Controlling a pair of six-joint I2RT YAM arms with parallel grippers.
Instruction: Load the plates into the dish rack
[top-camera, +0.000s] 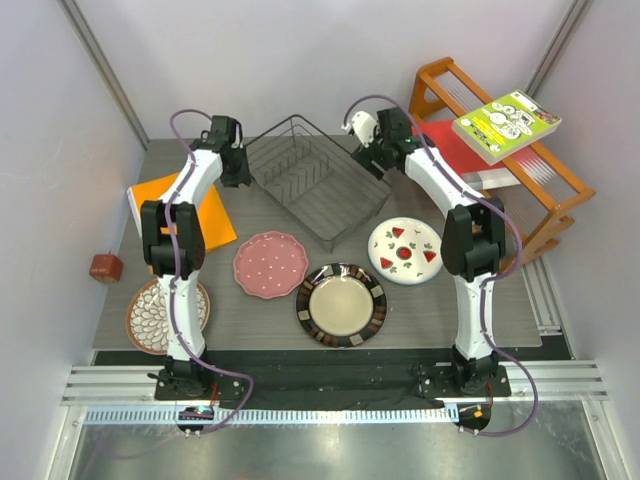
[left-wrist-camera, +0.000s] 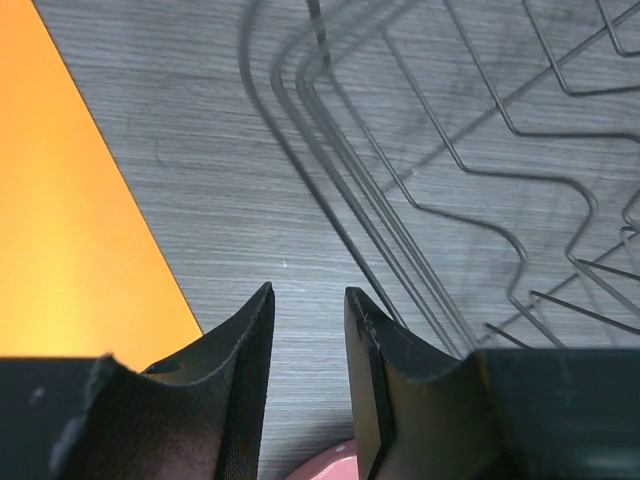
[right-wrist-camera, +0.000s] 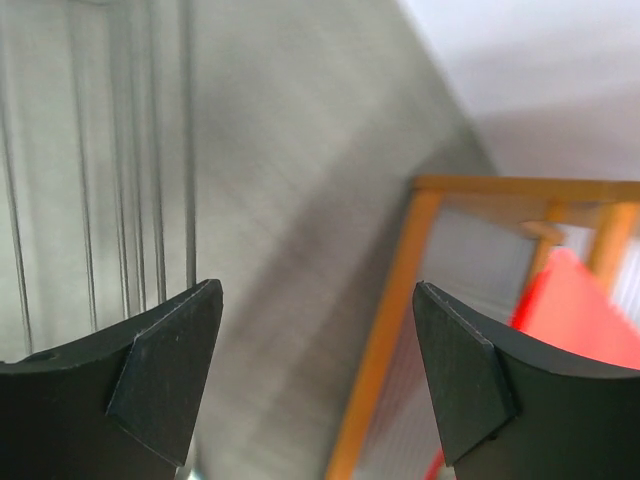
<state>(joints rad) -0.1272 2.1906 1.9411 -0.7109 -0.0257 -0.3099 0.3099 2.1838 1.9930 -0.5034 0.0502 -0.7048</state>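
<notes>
The black wire dish rack (top-camera: 315, 185) stands empty at the back middle of the table. The pink dotted plate (top-camera: 270, 264), the dark-rimmed cream plate (top-camera: 341, 305) and the white plate with red fruit (top-camera: 405, 250) lie flat in front of it. The brown-rimmed petal plate (top-camera: 150, 318) lies front left, partly behind the left arm. My left gripper (top-camera: 237, 165) hovers at the rack's left side, narrowly open and empty (left-wrist-camera: 310, 295), with rack wires (left-wrist-camera: 420, 200) to its right and the pink plate's edge (left-wrist-camera: 330, 468) below. My right gripper (top-camera: 365, 155) is at the rack's right back corner, wide open and empty (right-wrist-camera: 318, 290).
An orange wooden shelf rack (top-camera: 520, 170) at back right carries a green book (top-camera: 506, 124) and a red item (top-camera: 455, 150); its frame (right-wrist-camera: 400, 300) is close to my right gripper. An orange sheet (top-camera: 195, 215) lies left of the rack. A small reddish block (top-camera: 105, 267) sits far left.
</notes>
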